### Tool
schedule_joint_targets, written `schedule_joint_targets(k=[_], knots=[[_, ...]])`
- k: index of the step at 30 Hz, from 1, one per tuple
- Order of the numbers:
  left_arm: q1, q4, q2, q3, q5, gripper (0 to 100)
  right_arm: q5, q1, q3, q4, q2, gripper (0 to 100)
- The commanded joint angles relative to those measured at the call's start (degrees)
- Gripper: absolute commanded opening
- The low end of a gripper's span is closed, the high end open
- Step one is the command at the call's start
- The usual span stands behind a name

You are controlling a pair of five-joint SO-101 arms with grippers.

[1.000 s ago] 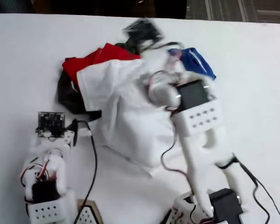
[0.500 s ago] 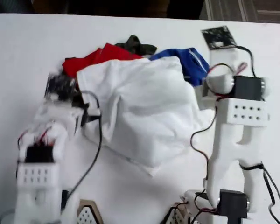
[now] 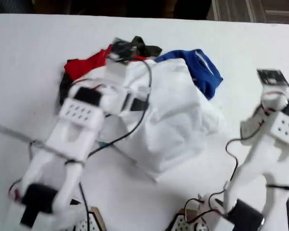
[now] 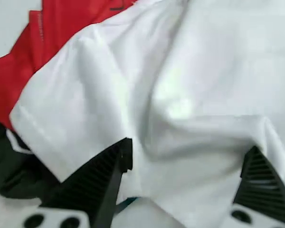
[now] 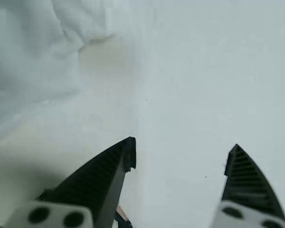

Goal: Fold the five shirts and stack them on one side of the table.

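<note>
The bench [image 3: 33, 53] carries every shirt in one unfolded heap towards its far side. The white shirt [image 3: 173, 115] lies crumpled over the red shirt [image 3: 84, 65], blue shirt [image 3: 202, 70] and a dark shirt [image 3: 63, 91]. The left tool [image 4: 189, 148] hangs spread over the white cloth near a sleeve; it should pinch a single layer there. The right tool [image 5: 183, 144], also spread, hovers over bare bench beside the cloth and would best take the opposite edge.

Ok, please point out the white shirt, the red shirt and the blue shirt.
white shirt [image 3: 178, 115], high view, its crumpled middle.
red shirt [image 3: 84, 66], high view, the part left uncovered.
blue shirt [image 3: 202, 68], high view, its bunched fabric.
</note>
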Motion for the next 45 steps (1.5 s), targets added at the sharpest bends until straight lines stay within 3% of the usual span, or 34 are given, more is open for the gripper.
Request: schedule_joint_targets(k=[1,9,16,19,22,23,25,28,38,45], knots=[[1.93,0.18,9.49,-9.36,-0.09,37,3.34,3.38,11.96,-7.60,-7.96,30.1],[1.49,1.32,34.90,-21.58,-2.81,37,8.26,5.67,45.27,-28.09,-24.40,30.1],[0.53,12.48,47.21,-35.12,-3.08,37,7.82,5.58,61.63,-43.91,-31.78,30.1],[-1.23,18.29,51.25,-41.01,-7.74,26,7.82,5.58,66.37,-49.89,-33.27,30.1],[-4.13,23.91,54.95,-46.73,-12.40,5,7.74,5.58,66.99,-49.54,-34.86,30.1],[-5.54,25.41,56.09,-48.31,-13.19,1,7.74,5.58,67.25,-49.45,-35.21,30.1],[-8.97,28.57,58.02,-51.30,-13.36,5,7.74,5.58,68.13,-49.45,-36.09,30.1],[-15.74,31.74,59.96,-55.60,-13.36,2,7.74,5.49,68.57,-49.45,-37.67,30.1],[-45.36,39.65,60.48,-71.69,-13.89,2,7.74,3.91,70.33,-49.36,-40.75,30.1],[-58.90,45.36,60.48,-86.90,-18.37,2,7.74,3.91,70.33,-49.36,-41.01,30.1]])
